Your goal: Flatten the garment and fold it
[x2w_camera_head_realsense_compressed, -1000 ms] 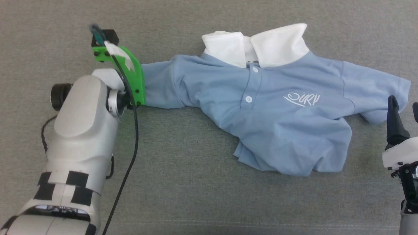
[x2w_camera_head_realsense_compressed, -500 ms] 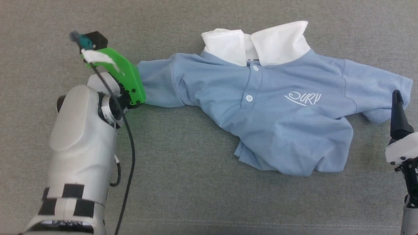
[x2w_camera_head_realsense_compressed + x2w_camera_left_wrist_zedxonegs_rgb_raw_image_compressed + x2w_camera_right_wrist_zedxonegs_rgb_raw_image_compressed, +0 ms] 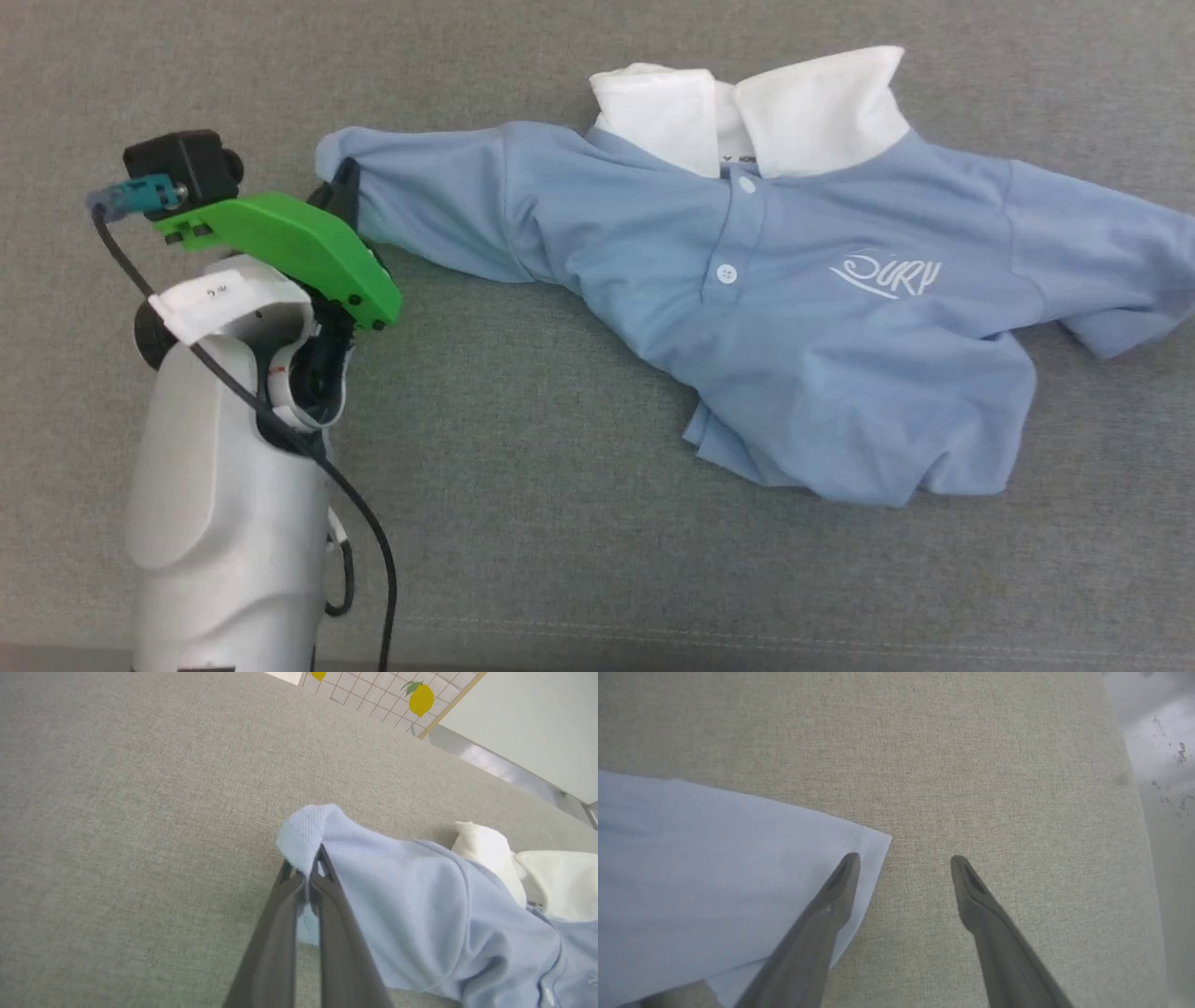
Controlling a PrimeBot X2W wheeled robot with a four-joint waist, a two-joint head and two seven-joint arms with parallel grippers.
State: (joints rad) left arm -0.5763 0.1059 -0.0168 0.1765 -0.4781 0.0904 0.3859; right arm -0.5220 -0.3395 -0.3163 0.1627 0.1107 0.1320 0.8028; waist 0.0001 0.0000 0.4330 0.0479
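The garment, a light blue polo shirt with a white collar and white chest lettering, lies face up and rumpled on the grey cloth surface. My left gripper is shut on the cuff of the sleeve at the shirt's left end; in the left wrist view the gripper pinches that cuff and holds it lifted off the surface. In the right wrist view my right gripper stands open over the other sleeve's corner, one finger above the cloth, the other above bare surface.
The grey surface spreads all around the shirt. Its right edge drops to a pale floor in the right wrist view. A black cable hangs along my left forearm. A wall and lemon-patterned tiles lie beyond the far edge.
My left gripper has shut on the left sleeve cuff. The head camera has shifted, and the right gripper has left its view.
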